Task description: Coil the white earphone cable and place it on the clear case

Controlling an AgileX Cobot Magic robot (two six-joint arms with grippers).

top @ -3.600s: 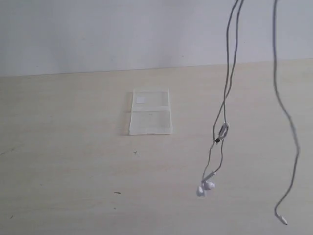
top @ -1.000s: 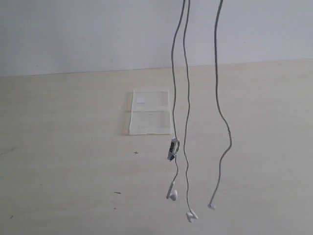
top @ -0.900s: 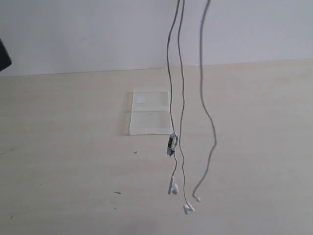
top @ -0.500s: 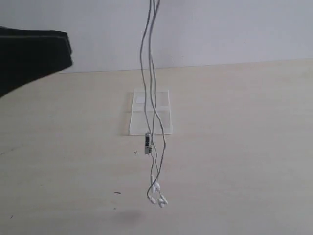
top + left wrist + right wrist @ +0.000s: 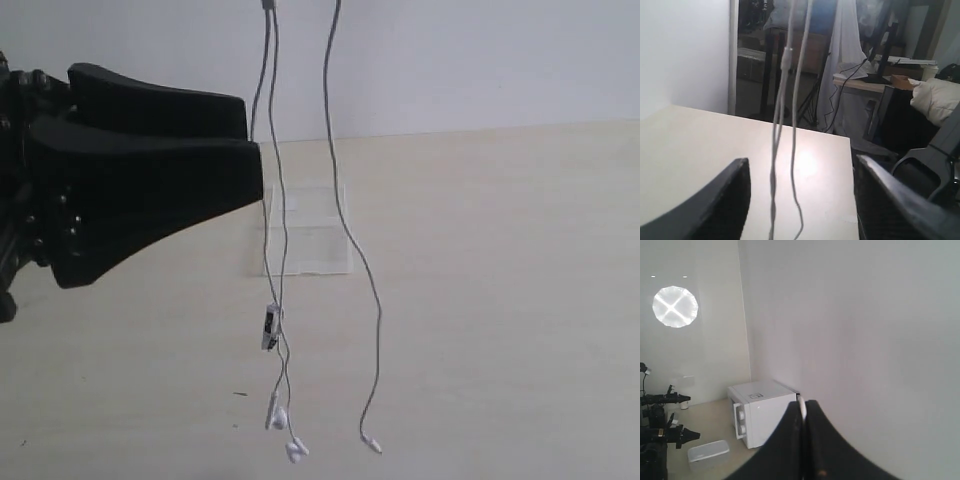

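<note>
The white earphone cable (image 5: 351, 240) hangs from above the exterior view in long strands. Its inline remote (image 5: 270, 328), two earbuds (image 5: 296, 450) and plug (image 5: 370, 443) dangle just over the table. My right gripper (image 5: 802, 412) is out of the exterior view and shut on a white bit of the cable (image 5: 801, 407). My left gripper (image 5: 250, 140) reaches in from the left, open, its tips close beside the hanging strands. In the left wrist view the cable (image 5: 792, 150) hangs just beyond the gap between the spread fingers (image 5: 725, 200). The clear case (image 5: 310, 235) lies flat behind the strands.
The pale wooden table (image 5: 500, 300) runs to a white wall at the back. A few dark specks (image 5: 240, 394) mark its near left part. The right wrist view shows a white box appliance (image 5: 760, 412) and a small container (image 5: 708, 452) farther off.
The hanging cable has swung to the left, across in front of the case. My left gripper has come in from the left to the strands, and its jaws now stand apart.
</note>
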